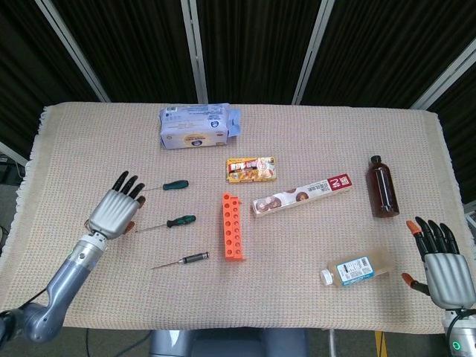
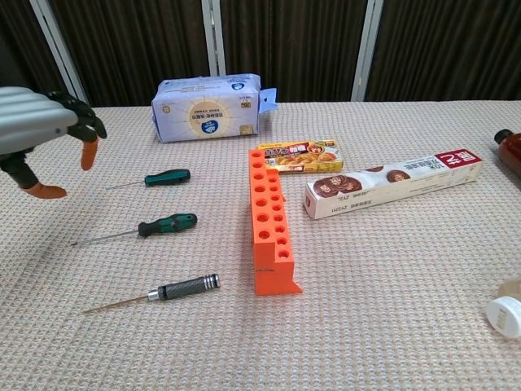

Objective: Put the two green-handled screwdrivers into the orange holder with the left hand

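Note:
Two green-handled screwdrivers lie on the cloth left of centre, one farther back (image 1: 175,185) (image 2: 167,177) and one nearer (image 1: 181,221) (image 2: 167,224). The orange holder (image 1: 233,227) (image 2: 270,221) stands to their right, its rows of holes facing up. My left hand (image 1: 115,208) (image 2: 41,130) hovers open above the cloth, left of both screwdrivers, fingers spread and holding nothing. My right hand (image 1: 442,262) hovers open at the front right corner, far from the tools.
A black-handled screwdriver (image 1: 193,258) (image 2: 183,287) lies in front of the green ones. A blue-white packet (image 1: 197,127), a yellow box (image 1: 251,169), a long carton (image 1: 302,193), a brown bottle (image 1: 382,187) and a small bottle on its side (image 1: 355,269) are spread over the beige cloth (image 1: 82,149).

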You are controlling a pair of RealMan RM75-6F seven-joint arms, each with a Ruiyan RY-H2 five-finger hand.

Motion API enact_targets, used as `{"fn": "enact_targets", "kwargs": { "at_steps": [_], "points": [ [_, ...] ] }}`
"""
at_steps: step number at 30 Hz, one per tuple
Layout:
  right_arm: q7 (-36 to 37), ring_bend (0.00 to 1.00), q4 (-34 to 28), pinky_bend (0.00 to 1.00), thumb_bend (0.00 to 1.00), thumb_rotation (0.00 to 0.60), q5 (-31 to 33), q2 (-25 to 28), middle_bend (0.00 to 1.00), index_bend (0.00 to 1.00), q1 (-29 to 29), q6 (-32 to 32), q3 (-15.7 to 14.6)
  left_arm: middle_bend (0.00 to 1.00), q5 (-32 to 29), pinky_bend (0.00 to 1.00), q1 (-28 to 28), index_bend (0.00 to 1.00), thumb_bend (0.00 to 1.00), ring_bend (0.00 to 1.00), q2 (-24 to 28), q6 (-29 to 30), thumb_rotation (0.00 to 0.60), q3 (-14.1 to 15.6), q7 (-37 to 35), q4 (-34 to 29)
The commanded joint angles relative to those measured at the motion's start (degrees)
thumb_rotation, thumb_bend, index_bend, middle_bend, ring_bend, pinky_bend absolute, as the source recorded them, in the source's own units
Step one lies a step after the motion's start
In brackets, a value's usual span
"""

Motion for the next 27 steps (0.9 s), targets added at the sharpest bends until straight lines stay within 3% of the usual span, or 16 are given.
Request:
{"fn": "enact_targets", "kwargs": {
  "at_steps": [1,7,15,27],
  "points": [
    [-0.11,0.0,-0.15,0.06,0.0,0.6,0.11,0.02,0.04,0.08,0.03,-0.18,-0.02,0.13,-7.48,0.0,-5.59,0.42,0.28,0.03,-5.03,-5.12,0.6,-0.51,4.79,4.42],
    [0.25,0.0,0.01,0.06,0.0,0.6,0.56,-0.07,0.04,0.08,-0.07,-0.52,-0.05,0.12,-12.98,0.0,-9.65,0.42,0.28,0.02,-9.85,-5.05,0.6,0.06,7.12,6.51],
    [1.34,0.0,0.83,0.06,0.0,0.6,0.56,-0.24,0.04,0.08,-0.14,-0.63,-0.09,0.11,-15.29,0.0,-12.27,0.46,0.28,0.02,-15.91,-1.28,0.6,0.07,6.07,10.46],
    [3.01,0.0,1.92,0.06,0.0,0.6,0.86,-0.19,0.04,0.08,-0.64,-0.44,-0.2,0.1,-17.64,0.0,-13.09,0.45,0.26,0.02,-19.54,0.23,0.6,0.69,1.77,11.07]
  ]
}}
